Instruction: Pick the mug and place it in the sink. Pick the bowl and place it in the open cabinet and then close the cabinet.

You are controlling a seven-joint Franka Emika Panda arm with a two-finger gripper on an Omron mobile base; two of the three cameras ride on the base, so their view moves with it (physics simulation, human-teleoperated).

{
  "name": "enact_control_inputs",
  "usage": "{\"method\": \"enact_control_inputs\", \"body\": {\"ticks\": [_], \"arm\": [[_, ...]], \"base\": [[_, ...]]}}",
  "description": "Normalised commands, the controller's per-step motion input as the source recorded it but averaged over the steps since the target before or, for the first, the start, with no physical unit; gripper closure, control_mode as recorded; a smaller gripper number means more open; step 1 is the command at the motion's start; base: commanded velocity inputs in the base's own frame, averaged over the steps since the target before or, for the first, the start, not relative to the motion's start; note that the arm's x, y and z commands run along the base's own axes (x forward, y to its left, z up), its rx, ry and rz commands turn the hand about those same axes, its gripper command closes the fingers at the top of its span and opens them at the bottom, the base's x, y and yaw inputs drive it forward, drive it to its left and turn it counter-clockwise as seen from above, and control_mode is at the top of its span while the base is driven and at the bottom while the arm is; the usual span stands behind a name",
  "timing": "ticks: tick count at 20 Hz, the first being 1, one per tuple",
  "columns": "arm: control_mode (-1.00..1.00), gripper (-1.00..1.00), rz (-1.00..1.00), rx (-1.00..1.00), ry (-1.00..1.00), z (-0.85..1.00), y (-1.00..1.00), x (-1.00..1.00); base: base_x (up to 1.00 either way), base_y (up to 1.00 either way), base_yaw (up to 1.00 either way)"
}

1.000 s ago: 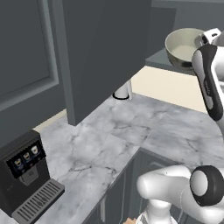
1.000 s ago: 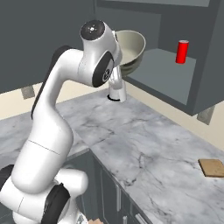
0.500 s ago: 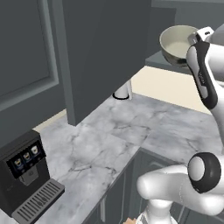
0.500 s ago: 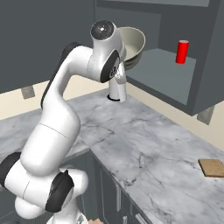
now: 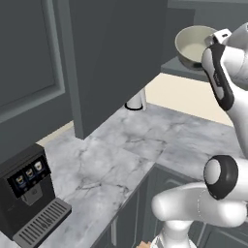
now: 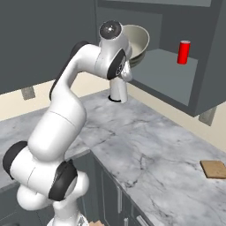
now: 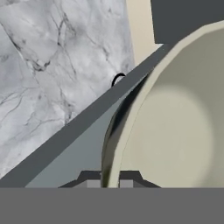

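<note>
Looking across the kitchen from behind your robot, you see a grey marble counter (image 6: 145, 145) running below an open dark grey cabinet (image 6: 176, 77). Its flat door (image 5: 114, 58) stands swung out over the counter in the left base view. Your white arm (image 6: 70, 101) reaches up from the base to the cabinet's shelf. At its tip, the gripper (image 7: 110, 181) is clenched on the rim of the bowl (image 6: 137, 42), one finger on each side of the wall, as the hand view shows. You are holding the bowl at the front edge of the shelf, tilted so its cream inside faces outward. Whether its base touches the shelf cannot be told.

A black coffee machine (image 5: 31, 191) sits on the counter's near left end. Below the bowl, a white cylindrical object (image 6: 118, 90) stands upright at the back of the counter. A red can (image 6: 184, 52) stands upright deeper on the shelf, well apart from the bowl. A small brown square (image 6: 215, 169) lies flat on the counter's far right.
</note>
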Motion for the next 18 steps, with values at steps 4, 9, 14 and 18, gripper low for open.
{"method": "enact_control_inputs", "body": {"ticks": [4, 9, 14, 18], "arm": [[-1.0, 1.0, 0.0, 0.0, 0.0, 0.0, -0.27, 0.27], [-1.0, 1.0, 0.0, 0.0, 0.0, 0.0, -0.19, 0.24], [-1.0, 1.0, 0.0, 0.0, 0.0, 0.0, -0.09, 0.18], [-1.0, 1.0, 0.0, 0.0, 0.0, -0.01, 0.0, 0.03]], "base": [[0.0, 0.0, 0.0], [0.0, 0.0, 0.0], [0.0, 0.0, 0.0], [0.0, 0.0, 0.0]]}}
